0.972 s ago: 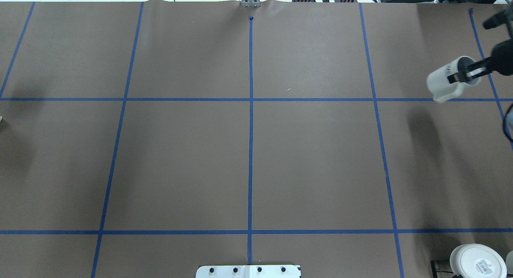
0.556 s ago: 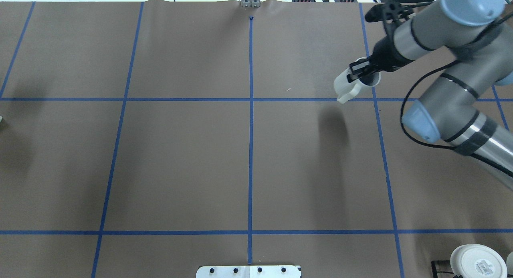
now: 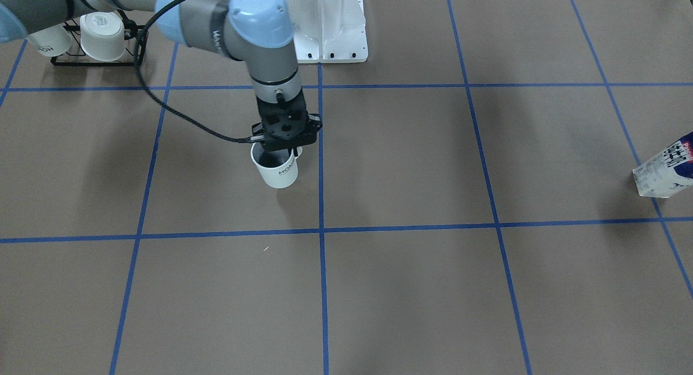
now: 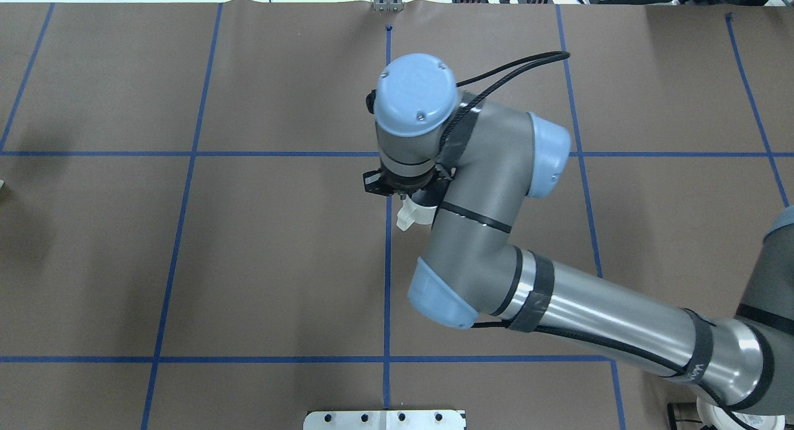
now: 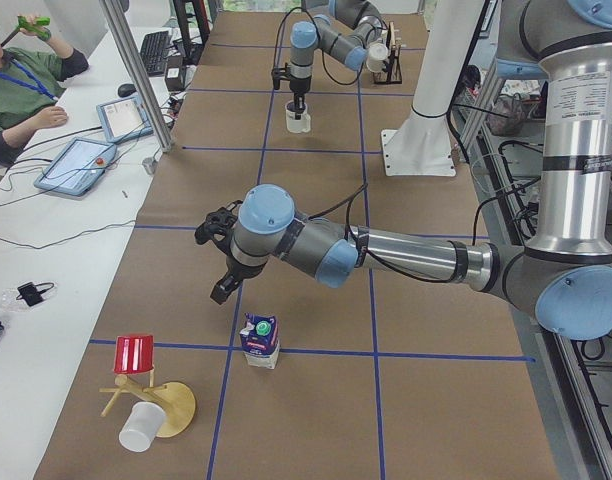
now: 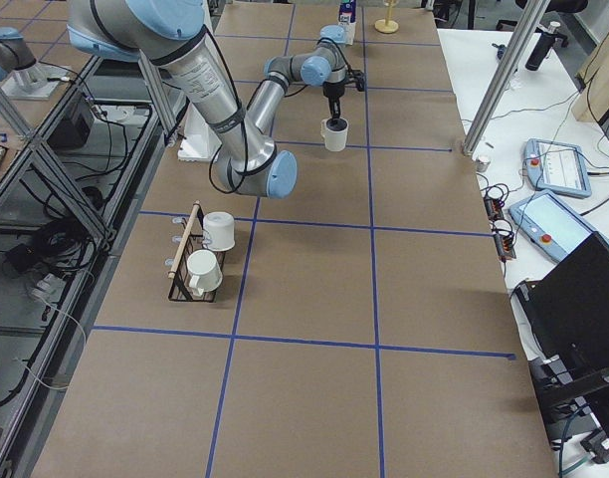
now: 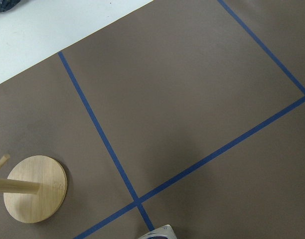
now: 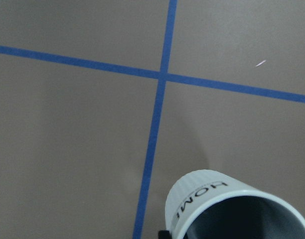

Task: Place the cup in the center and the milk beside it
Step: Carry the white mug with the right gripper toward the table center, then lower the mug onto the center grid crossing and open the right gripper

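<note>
Right jaws clamp cup rim: clear from front, mostly hidden overhead.

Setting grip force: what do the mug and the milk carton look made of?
The mug: probably glazed ceramic, judging by its smooth white wall and thick rim, though plastic is possible. The milk carton: printed coated paperboard with creased edges, green plastic-looking cap.

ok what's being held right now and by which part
The cup, gripped at its upper rim by the right end effector. The left end effector hangs above the milk, apart from it.
</note>
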Tool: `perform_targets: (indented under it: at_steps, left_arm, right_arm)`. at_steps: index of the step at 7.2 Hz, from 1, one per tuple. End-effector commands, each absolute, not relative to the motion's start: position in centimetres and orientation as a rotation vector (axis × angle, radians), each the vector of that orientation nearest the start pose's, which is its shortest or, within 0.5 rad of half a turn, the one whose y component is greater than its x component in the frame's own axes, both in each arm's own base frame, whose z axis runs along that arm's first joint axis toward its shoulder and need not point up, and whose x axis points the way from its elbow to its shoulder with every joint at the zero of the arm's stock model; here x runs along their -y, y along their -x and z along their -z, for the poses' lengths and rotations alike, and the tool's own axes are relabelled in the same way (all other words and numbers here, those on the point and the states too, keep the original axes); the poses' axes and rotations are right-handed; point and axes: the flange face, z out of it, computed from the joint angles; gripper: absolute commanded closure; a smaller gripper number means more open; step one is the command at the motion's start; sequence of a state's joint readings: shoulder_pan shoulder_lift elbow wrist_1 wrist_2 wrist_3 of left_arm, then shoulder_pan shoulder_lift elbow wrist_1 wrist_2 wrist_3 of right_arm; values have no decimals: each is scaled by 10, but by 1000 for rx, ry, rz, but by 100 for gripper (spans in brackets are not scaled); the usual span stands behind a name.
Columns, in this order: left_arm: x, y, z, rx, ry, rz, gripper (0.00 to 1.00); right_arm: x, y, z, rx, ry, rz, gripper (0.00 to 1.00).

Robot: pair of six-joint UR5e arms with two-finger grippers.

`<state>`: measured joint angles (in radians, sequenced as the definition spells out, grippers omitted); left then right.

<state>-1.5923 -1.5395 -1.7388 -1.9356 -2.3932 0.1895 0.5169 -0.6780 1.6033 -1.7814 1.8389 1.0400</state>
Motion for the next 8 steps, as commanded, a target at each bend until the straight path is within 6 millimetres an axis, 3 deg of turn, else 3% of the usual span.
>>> perform_targets:
  at_steps: [1,3,6,7,8]
  left_arm:
    - [495,71,-549,-755,-551,-359,1]
    - [495,71,-552,-755,-546,-357,1]
    - [496,71,-554,-756,-542,-356,1]
    - [496,71,-554,-756,-542,-356,1]
    - [496,70,-554,-756,-541,-357,1]
  right_arm:
    - [423,606,-101,704,-109,114,100]
    - [414,614,-101,702,-119,123,100]
    - [418,624,-112,710,-126,126,99]
    - [418,625,-114,709,-125,126,86]
    - [417,625,-115,707,-126,126,67]
